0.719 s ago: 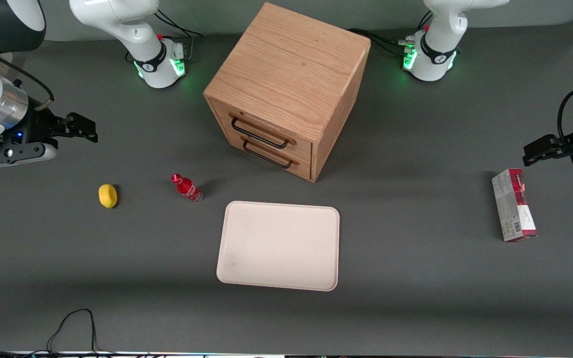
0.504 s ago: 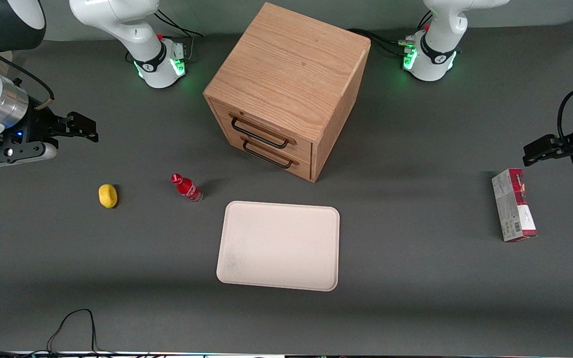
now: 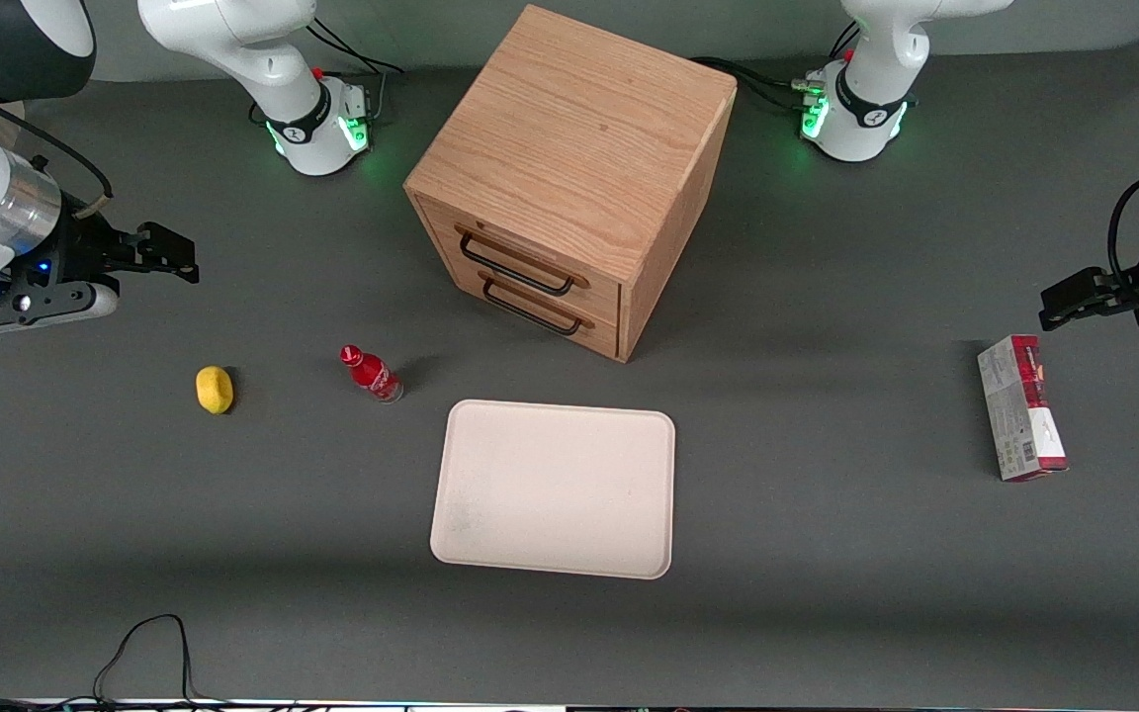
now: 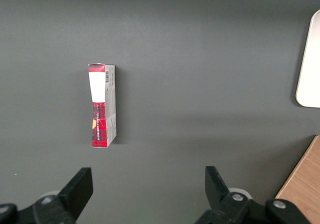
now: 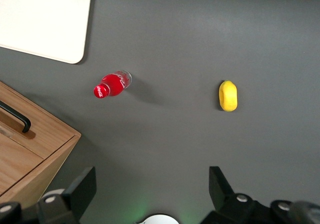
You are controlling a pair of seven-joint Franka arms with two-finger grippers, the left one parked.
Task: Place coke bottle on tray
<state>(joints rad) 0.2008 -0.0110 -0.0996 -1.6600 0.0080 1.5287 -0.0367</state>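
Note:
The small red coke bottle [image 3: 370,372] stands upright on the grey table, beside the cream tray [image 3: 555,488] and a little farther from the front camera than it. The bottle also shows in the right wrist view [image 5: 112,84], with a corner of the tray [image 5: 45,19]. My right gripper [image 3: 166,254] hangs open and empty high above the table at the working arm's end, well apart from the bottle and farther from the camera than it. Its two black fingers [image 5: 82,186] stand wide apart.
A yellow lemon [image 3: 215,389] lies beside the bottle, toward the working arm's end. A wooden two-drawer cabinet [image 3: 569,178] stands mid-table, farther from the camera than the tray. A red-and-grey carton [image 3: 1020,406] lies toward the parked arm's end. A black cable [image 3: 139,648] lies at the near edge.
My right gripper has shifted very slightly toward the table's middle. The bottle, tray and lemon have not moved.

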